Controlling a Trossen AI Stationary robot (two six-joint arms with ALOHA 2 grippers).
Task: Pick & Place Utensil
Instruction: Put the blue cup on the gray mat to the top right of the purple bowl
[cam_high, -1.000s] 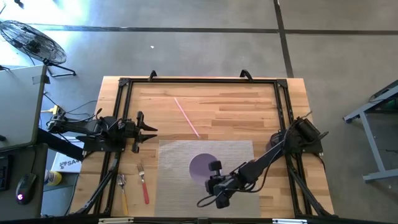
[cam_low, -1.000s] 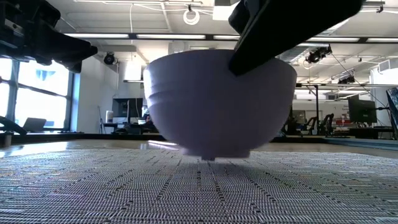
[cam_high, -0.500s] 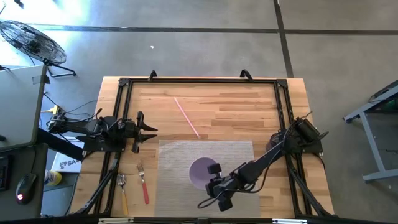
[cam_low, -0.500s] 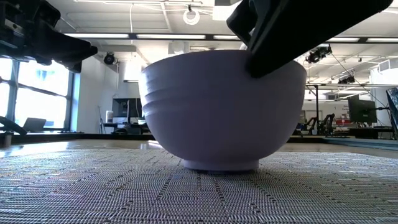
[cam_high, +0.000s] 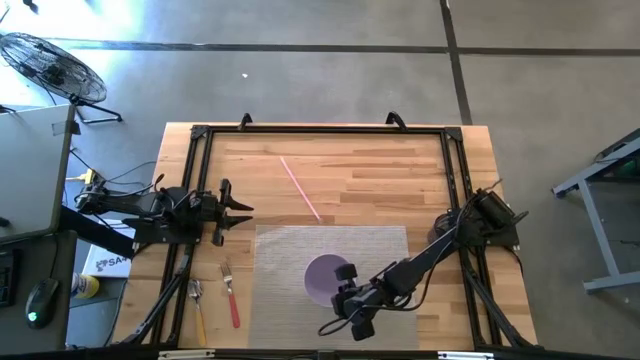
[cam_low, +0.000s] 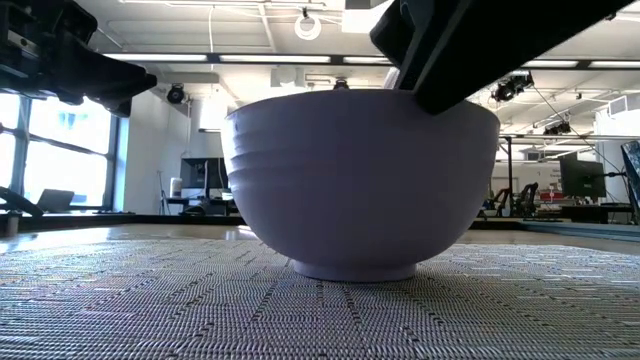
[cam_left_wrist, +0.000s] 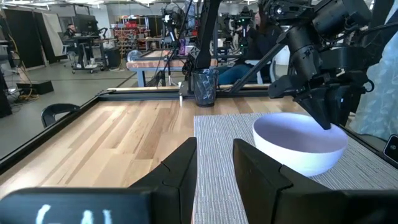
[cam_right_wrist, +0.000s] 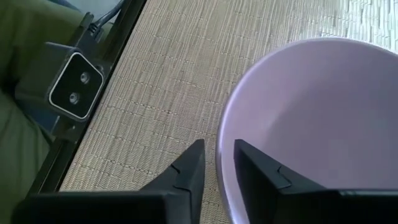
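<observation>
A lilac bowl (cam_high: 322, 278) stands upright on its foot (cam_low: 352, 270) on the woven placemat (cam_high: 290, 250). It also shows in the left wrist view (cam_left_wrist: 298, 140). My right gripper (cam_high: 345, 272) is opening on the bowl's rim at the side toward the table's right edge. A red-handled fork (cam_high: 231, 297) and a spoon (cam_high: 197, 310) lie on the bare wood left of the mat. My left gripper (cam_high: 245, 210) hangs at the table's left, empty, its fingers a narrow gap apart (cam_left_wrist: 214, 155). My right gripper has let go of the bowl's rim (cam_right_wrist: 222, 146) on the side toward the table's right edge. One finger (cam_right_wrist: 261, 171) is inside the bowl and one (cam_right_wrist: 186, 168) outside. The fingers slant down from the table's near right. The bowl stands level on the mat.
A thin pink stick (cam_high: 300, 188) lies on the wood beyond the mat. A dark cup (cam_left_wrist: 204, 87) stands past the mat's right side. A black frame (cam_high: 320, 130) runs around the table. There is bare mat left of the bowl and bare wood at the far side.
My right gripper has gone down and a little toward the table's near edge with the bowl. The bowl was tilted and lifted clear of the mat. It now stands level on its foot on the mat.
</observation>
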